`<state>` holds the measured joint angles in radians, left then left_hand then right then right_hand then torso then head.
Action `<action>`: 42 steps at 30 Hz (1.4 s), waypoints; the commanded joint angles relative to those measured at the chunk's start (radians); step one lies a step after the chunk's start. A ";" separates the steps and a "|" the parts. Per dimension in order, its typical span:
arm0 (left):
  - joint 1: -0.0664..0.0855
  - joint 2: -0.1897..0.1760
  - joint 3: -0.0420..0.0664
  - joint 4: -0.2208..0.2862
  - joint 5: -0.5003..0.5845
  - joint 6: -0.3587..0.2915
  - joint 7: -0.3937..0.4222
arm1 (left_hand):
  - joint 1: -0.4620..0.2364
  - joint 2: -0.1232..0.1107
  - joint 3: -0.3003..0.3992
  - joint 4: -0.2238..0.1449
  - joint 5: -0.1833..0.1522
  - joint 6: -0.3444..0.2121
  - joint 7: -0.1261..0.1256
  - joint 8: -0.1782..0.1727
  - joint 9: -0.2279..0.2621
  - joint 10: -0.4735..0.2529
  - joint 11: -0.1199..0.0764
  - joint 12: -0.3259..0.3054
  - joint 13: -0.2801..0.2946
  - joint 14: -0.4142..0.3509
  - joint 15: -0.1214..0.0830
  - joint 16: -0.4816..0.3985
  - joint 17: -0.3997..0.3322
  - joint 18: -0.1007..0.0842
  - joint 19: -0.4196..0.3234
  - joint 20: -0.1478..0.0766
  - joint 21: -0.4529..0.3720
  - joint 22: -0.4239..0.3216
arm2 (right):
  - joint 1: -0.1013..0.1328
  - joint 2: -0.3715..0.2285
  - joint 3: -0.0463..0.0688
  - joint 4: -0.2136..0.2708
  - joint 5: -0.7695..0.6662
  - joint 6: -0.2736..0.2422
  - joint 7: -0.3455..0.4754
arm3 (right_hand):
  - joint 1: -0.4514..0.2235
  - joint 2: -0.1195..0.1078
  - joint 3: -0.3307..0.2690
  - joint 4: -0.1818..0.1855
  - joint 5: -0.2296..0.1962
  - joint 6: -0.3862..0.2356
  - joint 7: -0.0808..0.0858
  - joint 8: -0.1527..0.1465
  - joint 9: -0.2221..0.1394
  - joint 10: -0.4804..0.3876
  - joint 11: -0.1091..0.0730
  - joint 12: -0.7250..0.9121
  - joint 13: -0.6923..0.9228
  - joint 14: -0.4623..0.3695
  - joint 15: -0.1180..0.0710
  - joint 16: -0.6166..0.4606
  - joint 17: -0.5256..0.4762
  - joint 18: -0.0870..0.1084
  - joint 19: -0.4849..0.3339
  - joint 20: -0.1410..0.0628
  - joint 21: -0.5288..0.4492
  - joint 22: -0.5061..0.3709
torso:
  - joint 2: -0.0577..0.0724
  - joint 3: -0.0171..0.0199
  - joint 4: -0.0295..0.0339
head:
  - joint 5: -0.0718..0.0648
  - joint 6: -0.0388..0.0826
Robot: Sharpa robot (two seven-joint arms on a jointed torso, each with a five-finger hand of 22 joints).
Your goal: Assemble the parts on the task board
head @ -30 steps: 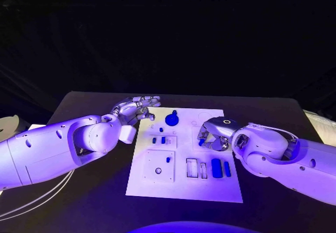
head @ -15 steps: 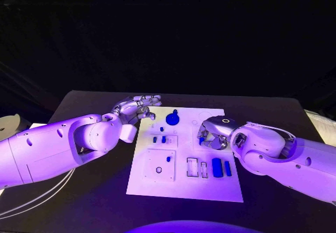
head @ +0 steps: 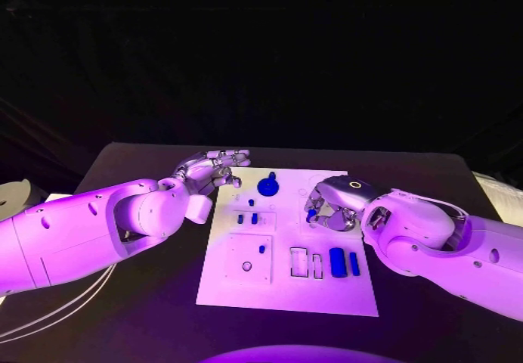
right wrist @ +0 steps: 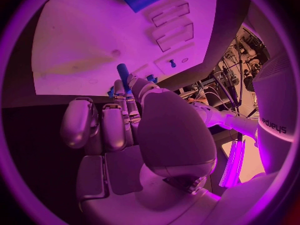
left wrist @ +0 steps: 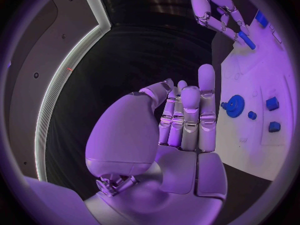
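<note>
The white task board point(head: 286, 291) lies mid-table. My right hand point(head: 333, 206) hovers over its right side and pinches a short blue peg point(head: 314, 216) between thumb and fingers; the peg point(right wrist: 123, 74) points at the board point(right wrist: 94, 40). The left wrist view also shows that hand point(left wrist: 211, 6) holding the peg point(left wrist: 246, 39). My left hand point(head: 216, 166) floats by the board's far left corner, fingers straight, thumb apart, palm bare point(left wrist: 185, 130). A blue gear-shaped part point(head: 268, 184) stands near it point(left wrist: 235, 105).
Two small blue pegs point(head: 247, 218) sit in a raised plate on the board's left. Two long blue pieces point(head: 343, 262) lie at its right, beside narrow slots point(head: 305, 262). A square plate with a hole point(head: 247, 258) is at the near left. White cables point(head: 54, 310) trail at the table's left.
My right hand has edged slightly toward the board's far side, still holding the peg. The left hand has stayed in place.
</note>
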<state>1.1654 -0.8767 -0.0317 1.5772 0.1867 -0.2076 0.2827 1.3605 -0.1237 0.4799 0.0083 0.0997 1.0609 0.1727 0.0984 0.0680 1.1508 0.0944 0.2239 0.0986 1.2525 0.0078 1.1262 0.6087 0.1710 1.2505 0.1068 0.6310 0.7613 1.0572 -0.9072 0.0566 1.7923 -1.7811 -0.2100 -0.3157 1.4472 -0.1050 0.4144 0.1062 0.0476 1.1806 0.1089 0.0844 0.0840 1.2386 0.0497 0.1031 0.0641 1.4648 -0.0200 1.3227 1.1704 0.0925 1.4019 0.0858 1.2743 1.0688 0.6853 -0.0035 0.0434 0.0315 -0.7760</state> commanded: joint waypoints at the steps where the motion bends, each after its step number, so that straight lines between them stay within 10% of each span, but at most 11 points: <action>1: 0.000 0.002 0.000 0.000 -0.004 0.021 0.003 | 0.009 0.003 -0.002 -0.005 0.006 -0.006 -0.001 0.003 0.000 -0.011 0.000 0.004 0.002 -0.009 0.002 0.003 -0.002 0.010 0.001 0.000 -0.006 -0.001 | 0.004 -0.006 0.003 0.030 0.017 -0.057 0.014 | 0.000 0.010 0.006 0.001 0.002 0.004 0.002 0.002 0.001 0.006 0.002 -0.005 0.000 0.045 -0.008 0.003 0.001 0.005 0.000 -0.007 0.004 0.002 | 0.001 -0.0005 0.0004 | 0.001 0.001; 15: 0.000 0.008 0.000 -0.003 -0.004 0.028 0.003 | 0.009 0.004 -0.003 -0.006 0.006 -0.006 0.000 0.004 0.000 -0.013 0.000 0.007 0.002 -0.010 0.002 0.004 -0.004 0.011 0.000 0.000 -0.007 -0.001 | -0.051 0.098 0.005 0.086 0.028 -0.047 0.076 | 0.003 0.005 0.016 -0.005 0.003 0.003 0.006 -0.002 0.001 0.005 0.005 -0.015 -0.001 0.044 -0.008 0.003 0.000 0.005 -0.001 -0.008 0.003 -0.001 | 0.000 -0.0014 0.0037 | 0.018 -0.004; 29: 0.000 0.012 0.000 0.000 -0.004 0.030 0.002 | 0.009 0.004 -0.003 -0.006 0.006 -0.006 0.000 0.004 0.000 -0.013 0.000 0.007 0.002 -0.010 0.002 0.004 -0.004 0.011 0.000 0.000 -0.007 -0.001 | -0.124 0.218 -0.015 0.021 0.036 -0.015 0.133 | 0.005 0.006 0.027 -0.012 0.005 -0.001 0.012 -0.008 0.000 0.002 0.008 -0.024 -0.001 0.043 -0.006 0.002 -0.003 0.006 -0.003 -0.007 0.000 -0.006 | 0.002 -0.0008 0.0036 | 0.040 -0.017; 42: 0.000 0.011 0.000 0.000 -0.004 0.030 0.002 | 0.009 0.004 -0.003 -0.006 0.006 -0.006 0.000 0.004 0.000 -0.013 0.000 0.007 0.002 -0.010 0.002 0.004 -0.004 0.011 0.000 0.000 -0.007 -0.001 | -0.141 0.251 -0.018 -0.027 0.031 0.019 0.142 | 0.005 0.003 0.031 -0.017 0.006 -0.005 0.014 -0.011 0.000 0.000 0.010 -0.028 -0.001 0.043 -0.004 0.003 -0.002 0.006 -0.003 -0.006 0.000 -0.006 | 0.002 0.0005 0.0019 | 0.051 -0.027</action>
<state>1.1649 -0.8671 -0.0321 1.5751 0.1866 -0.1970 0.2809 1.3605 -0.1236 0.4771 0.0055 0.0997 1.0609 0.1727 0.0984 0.0680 1.1434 0.0945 0.2286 0.0993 1.2493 0.0110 1.1262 0.6053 0.1710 1.2505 0.1068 0.6310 0.7614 0.9177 -0.6587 0.0384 1.7673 -1.7428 -0.2218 -0.1897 1.4450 -0.1052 0.4406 0.0909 0.0484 1.1803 0.1197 0.0676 0.0829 1.2385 0.0506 0.0821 0.0616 1.4647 -0.0198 1.3227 1.1681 0.0924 1.3982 0.0823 1.2741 1.0628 0.6871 -0.0035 0.0462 0.0799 -0.8008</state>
